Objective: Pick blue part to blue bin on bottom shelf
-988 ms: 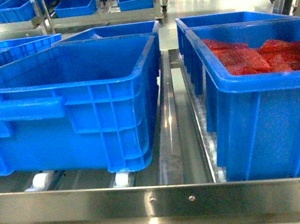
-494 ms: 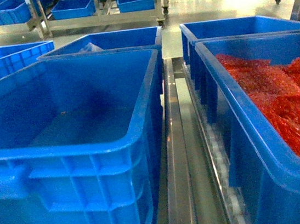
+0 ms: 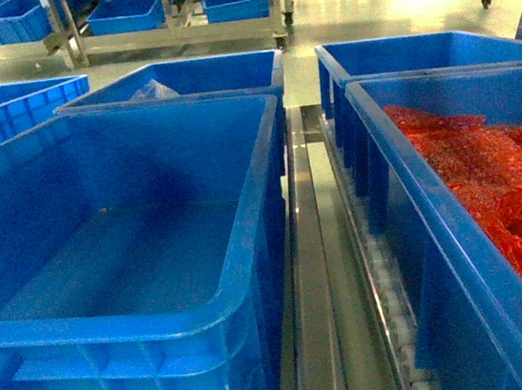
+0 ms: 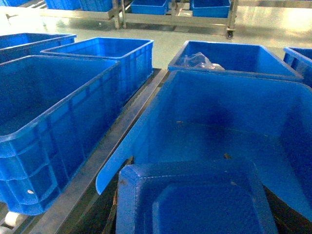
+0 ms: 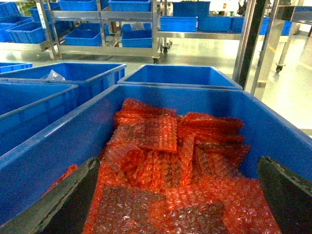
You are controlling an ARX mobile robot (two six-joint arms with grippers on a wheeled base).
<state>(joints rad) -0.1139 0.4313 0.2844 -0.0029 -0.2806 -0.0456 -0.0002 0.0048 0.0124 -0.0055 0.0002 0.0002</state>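
The big bin (image 3: 125, 261) was bright blue inside and out. The rails (image 3: 315, 274) were shiny silver. The bubbly wrap (image 5: 165, 170) was red, with little round bumps

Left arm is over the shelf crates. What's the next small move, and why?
Probably ease the left gripper straight down and release. In the left wrist view the dark blue blocky part sits right at the gripper, apparently held, above the large bright blue plastic crate, whose floor looks bare.
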